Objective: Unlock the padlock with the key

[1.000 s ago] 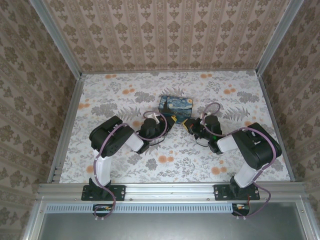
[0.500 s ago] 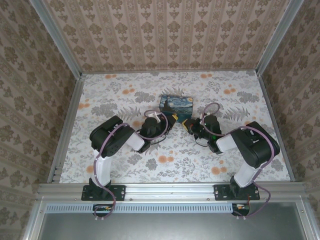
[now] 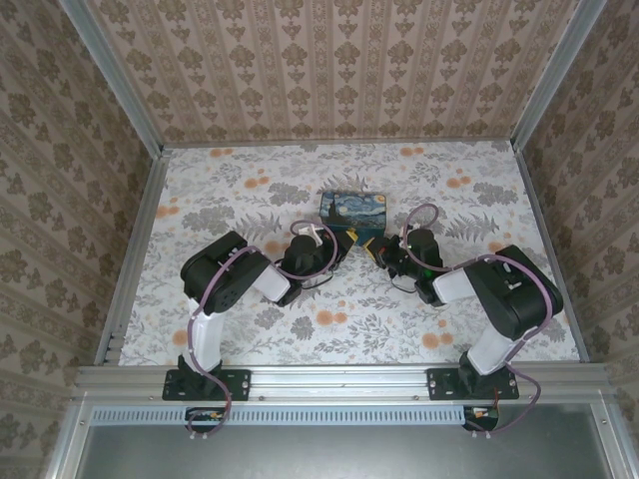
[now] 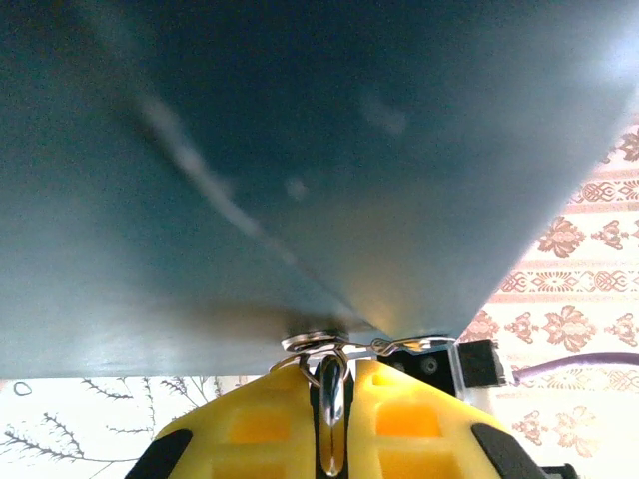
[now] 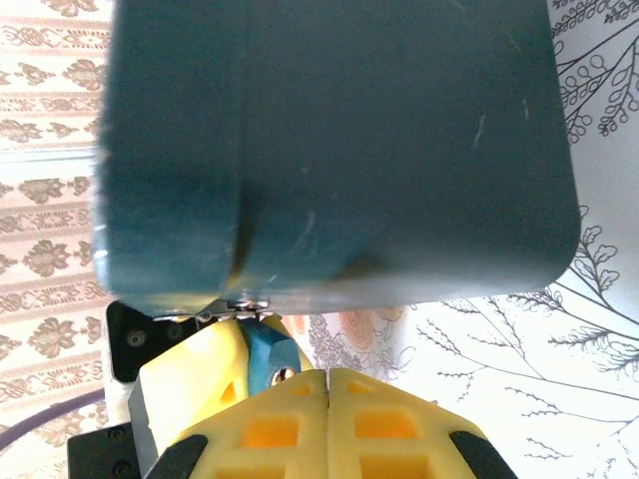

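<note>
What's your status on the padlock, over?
Left pincer shut on the padlock, at the tin box edge. Right pincer shut, tips beside the padlock; can't tell if it holds the key. Tin box close ahead of both.

No lettering, label, brand mark, number or sign can be read on any surface in the views.
</note>
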{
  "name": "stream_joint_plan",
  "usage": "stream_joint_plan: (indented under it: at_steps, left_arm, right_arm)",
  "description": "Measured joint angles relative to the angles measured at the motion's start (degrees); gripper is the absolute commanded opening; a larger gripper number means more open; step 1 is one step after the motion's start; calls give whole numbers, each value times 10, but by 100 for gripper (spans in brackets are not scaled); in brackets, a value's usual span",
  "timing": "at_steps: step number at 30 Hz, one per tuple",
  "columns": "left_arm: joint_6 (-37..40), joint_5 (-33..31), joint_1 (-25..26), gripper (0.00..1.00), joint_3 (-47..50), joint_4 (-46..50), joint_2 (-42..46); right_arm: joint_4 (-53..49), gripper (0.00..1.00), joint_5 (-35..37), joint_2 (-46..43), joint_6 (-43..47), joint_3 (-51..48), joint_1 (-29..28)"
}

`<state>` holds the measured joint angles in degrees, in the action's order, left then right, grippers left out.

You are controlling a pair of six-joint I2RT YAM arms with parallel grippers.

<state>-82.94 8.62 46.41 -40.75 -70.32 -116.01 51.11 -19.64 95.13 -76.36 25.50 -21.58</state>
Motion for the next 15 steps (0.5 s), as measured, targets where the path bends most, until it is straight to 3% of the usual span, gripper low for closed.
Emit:
stream_joint_plan:
  at_steps: [15]
  left_arm:
    - [0,0,-1,0,0,0,-1]
  right_arm:
    - [-68,0,13,-35,31,-5,4]
